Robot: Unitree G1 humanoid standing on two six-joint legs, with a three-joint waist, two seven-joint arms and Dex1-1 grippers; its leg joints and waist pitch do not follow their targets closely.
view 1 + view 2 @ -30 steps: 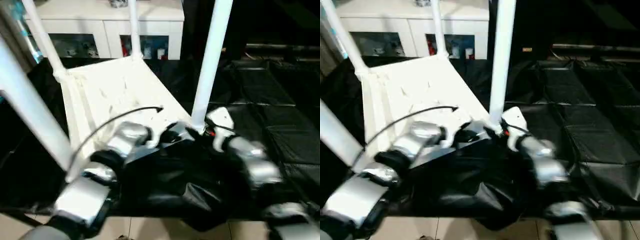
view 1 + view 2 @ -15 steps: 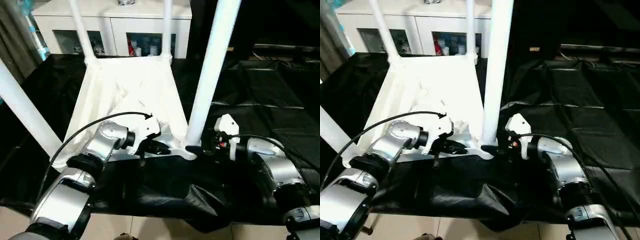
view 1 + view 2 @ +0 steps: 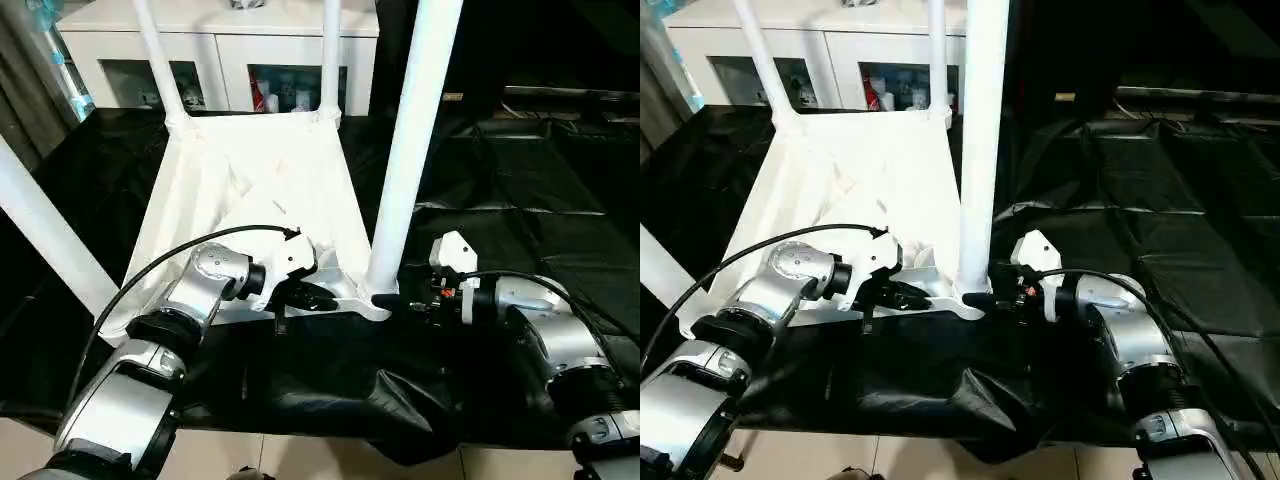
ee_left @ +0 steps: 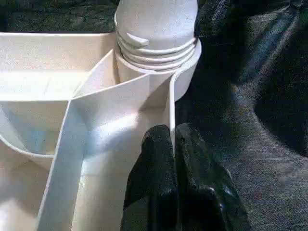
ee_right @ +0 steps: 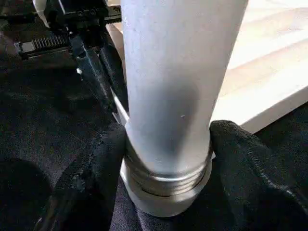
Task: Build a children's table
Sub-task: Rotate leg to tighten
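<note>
Left claw (image 4: 174, 159): fingers pinched together over the thin outer rim wall of the children's table (image 3: 255, 185), close beside the near corner socket (image 4: 156, 72).

Right claw (image 5: 166, 159): set around the base of the near leg (image 3: 410, 150), one black finger (image 5: 98, 163) on each side of the tube, just above the threaded collar where it entered the socket. Whether the pads pressed the tube firmly could not be told.

Children's table: lay upside down directly ahead of both claws, ribbed underside up, on black sheeting (image 3: 520, 200) spread over a work table. Two far legs (image 3: 330, 55) stood in the corners beyond the claws; a fourth leg (image 3: 45, 235) rose outboard of the left claw.

White cabinet (image 3: 225, 45): glass doors, well beyond the table's far edge.

Handling, as judged: moulded plastic, light, fairly stiff, smooth and likely slippery on the round tube. Thin rim walls may flex under a pinch. Best hold for the leg appeared low, near the collar, where turning force would tell most; best hold for the top, on a rib or rim near the socket.
</note>
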